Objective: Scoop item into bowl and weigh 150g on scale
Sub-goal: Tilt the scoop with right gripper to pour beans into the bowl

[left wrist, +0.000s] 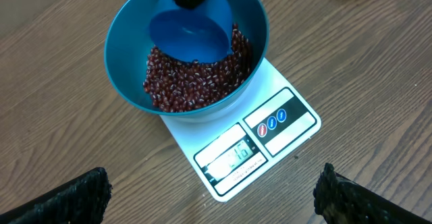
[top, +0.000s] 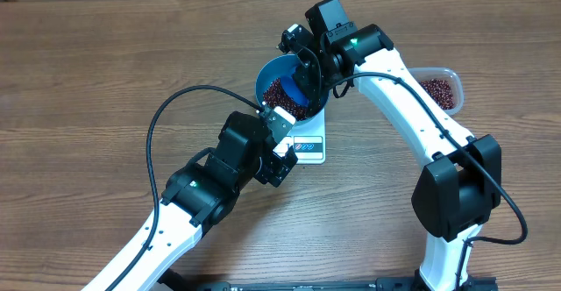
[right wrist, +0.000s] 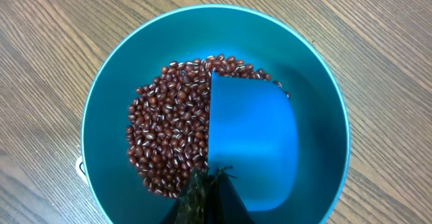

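Observation:
The blue bowl stands on the white scale. A heap of dark red-brown beans, the item, lies in it. My right gripper hangs over the bowl, shut on the handle of a small blue scoop. The scoop's cup rests inside the bowl against the beans and looks empty. My left gripper stands open just in front of the scale, its fingertips wide apart and holding nothing. The scale's display is lit but unreadable.
A clear plastic tub with more beans stands to the right of the bowl, behind the right arm. The left arm's black cable loops over the wooden table to the left of the scale.

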`<state>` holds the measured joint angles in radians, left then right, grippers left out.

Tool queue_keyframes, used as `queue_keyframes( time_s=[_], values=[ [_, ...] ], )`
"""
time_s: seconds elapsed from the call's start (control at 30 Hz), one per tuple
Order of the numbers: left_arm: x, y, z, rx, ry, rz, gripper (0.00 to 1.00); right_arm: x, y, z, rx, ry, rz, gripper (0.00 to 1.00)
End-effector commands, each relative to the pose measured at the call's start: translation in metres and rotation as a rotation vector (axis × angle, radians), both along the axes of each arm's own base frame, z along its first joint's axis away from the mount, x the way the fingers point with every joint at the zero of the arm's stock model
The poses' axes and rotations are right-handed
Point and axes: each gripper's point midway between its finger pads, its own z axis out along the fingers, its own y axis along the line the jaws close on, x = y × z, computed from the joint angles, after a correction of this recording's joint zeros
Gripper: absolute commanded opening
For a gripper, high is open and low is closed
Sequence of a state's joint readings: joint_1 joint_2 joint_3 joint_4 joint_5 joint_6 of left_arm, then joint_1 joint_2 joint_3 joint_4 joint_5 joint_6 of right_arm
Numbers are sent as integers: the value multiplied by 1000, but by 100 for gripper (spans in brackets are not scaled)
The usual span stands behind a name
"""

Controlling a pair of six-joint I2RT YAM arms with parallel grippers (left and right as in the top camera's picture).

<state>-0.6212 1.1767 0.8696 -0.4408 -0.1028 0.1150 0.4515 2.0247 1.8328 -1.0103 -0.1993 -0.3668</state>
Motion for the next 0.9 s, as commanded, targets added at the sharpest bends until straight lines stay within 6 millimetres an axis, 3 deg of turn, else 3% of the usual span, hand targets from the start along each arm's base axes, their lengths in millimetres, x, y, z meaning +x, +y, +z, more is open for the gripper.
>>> queue_keyframes(
  time_s=[0.0, 0.47, 0.87],
  values=[
    [1, 2, -4, 27, -2, -5, 100, -4, 10, 9, 57, 15, 29, 4],
    [1, 2, -4, 27, -2, -5, 99, -24, 26, 13, 163, 103, 88, 4],
    [1, 2, -4, 27, -3, -5, 100, -23, 28, 17, 177, 95, 93, 4]
  ],
)
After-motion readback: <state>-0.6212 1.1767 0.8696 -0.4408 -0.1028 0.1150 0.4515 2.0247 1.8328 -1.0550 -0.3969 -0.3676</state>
